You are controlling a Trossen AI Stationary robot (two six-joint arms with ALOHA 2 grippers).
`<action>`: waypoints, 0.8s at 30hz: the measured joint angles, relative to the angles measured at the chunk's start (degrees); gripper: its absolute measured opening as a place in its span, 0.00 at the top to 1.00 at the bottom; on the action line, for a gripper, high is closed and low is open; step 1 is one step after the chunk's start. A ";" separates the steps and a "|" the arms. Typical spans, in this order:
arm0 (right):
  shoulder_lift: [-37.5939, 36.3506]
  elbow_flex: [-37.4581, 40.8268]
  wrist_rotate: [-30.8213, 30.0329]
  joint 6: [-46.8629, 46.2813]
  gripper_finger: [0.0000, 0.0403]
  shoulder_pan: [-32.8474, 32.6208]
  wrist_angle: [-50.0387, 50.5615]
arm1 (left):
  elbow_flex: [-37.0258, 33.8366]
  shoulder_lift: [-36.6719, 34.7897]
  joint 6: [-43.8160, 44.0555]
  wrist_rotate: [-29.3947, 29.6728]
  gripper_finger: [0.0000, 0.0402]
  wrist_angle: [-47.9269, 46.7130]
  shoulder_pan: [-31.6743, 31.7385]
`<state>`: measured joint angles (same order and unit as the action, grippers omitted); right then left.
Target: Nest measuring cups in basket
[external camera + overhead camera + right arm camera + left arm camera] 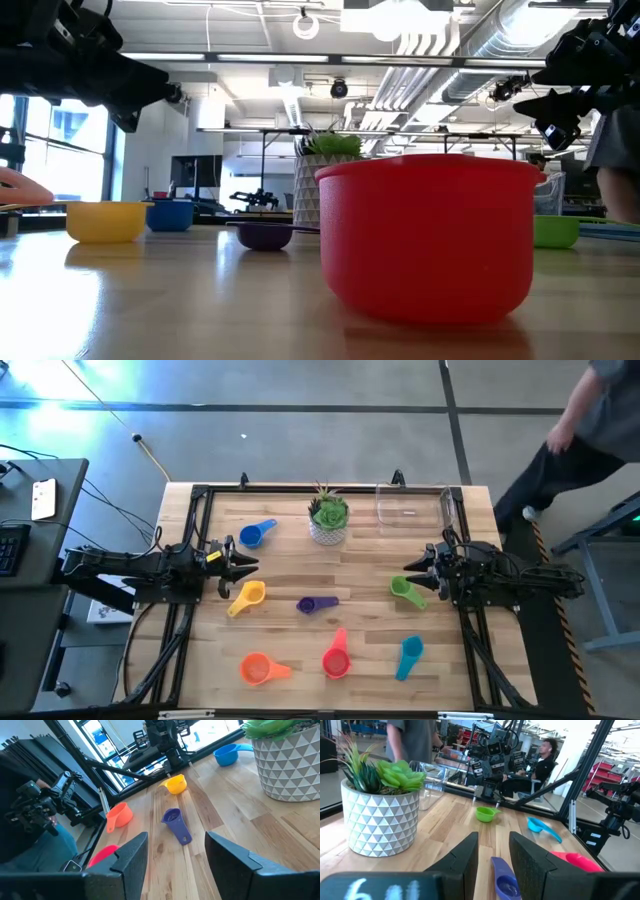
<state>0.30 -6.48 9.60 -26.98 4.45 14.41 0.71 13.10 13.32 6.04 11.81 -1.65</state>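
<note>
The red-pink cup (428,235) sits closest, near the worktop's (300,640) front edge between the orange cup (256,668) and teal cup (409,656). Mid-worktop lie the purple cup (316,604), yellow cup (248,596) and green cup (407,591). The left gripper (244,566) and right gripper (410,570) hover at the side edges, fingers spread. Farther back stand the blue cup (255,535), plant pot (328,518) and clear basket (412,506), which holds no cups. Beyond the back right corner, a person (580,435) walks on grey floor.
</note>
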 joint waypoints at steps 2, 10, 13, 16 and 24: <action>0.00 0.00 0.00 -0.02 0.53 0.00 0.00 | 0.00 0.01 0.00 -0.01 0.75 0.02 0.00; 0.00 0.00 -0.02 -0.02 0.53 0.02 0.00 | 0.02 0.02 0.08 1.43 0.75 0.13 0.00; 0.00 0.00 0.00 -0.02 0.53 0.00 0.00 | 0.02 0.02 0.07 1.53 0.75 0.13 -0.01; 0.00 0.00 -0.01 -0.02 0.53 0.01 0.00 | 0.02 0.00 0.07 1.55 0.75 0.11 0.00; 0.01 0.00 -0.01 -0.01 0.53 0.00 0.00 | 0.02 0.02 0.22 1.58 0.75 0.35 0.00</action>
<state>0.30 -6.48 9.60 -26.99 4.45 14.41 0.73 13.12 13.54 7.62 12.17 -1.65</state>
